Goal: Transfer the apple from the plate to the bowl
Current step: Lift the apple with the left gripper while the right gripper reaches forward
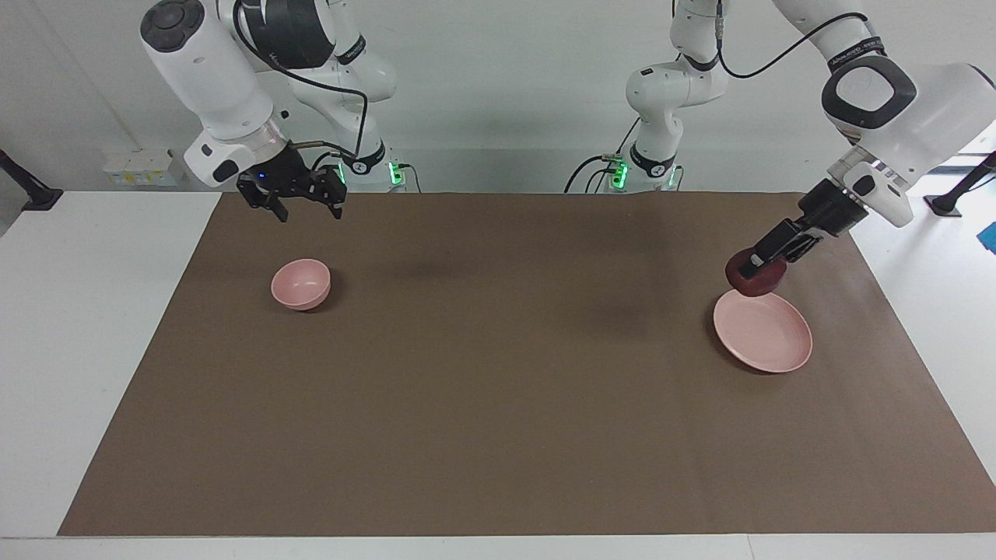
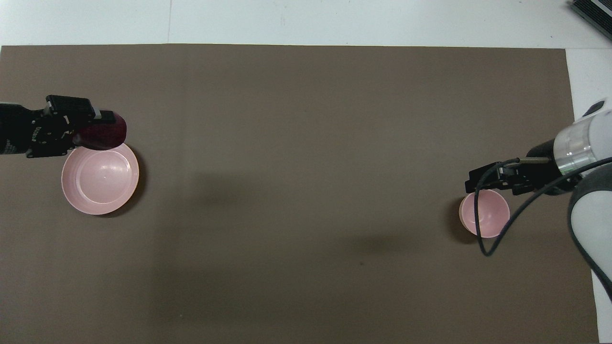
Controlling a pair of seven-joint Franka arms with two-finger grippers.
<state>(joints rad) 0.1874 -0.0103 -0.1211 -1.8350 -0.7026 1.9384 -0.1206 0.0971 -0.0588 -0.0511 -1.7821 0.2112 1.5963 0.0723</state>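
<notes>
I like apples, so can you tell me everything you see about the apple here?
The apple is small, round and dark red, with a smooth skin. The left gripper is shut on it and holds it in the air high above the table near the pale pink plate, at the left arm's end of the table. Only the gripper touches it. The plate has nothing on it. A black finger hides part of the apple's top.

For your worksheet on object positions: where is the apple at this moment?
The apple is held in the left gripper, high above the table near the plate, at the left arm's end of the table.
</notes>
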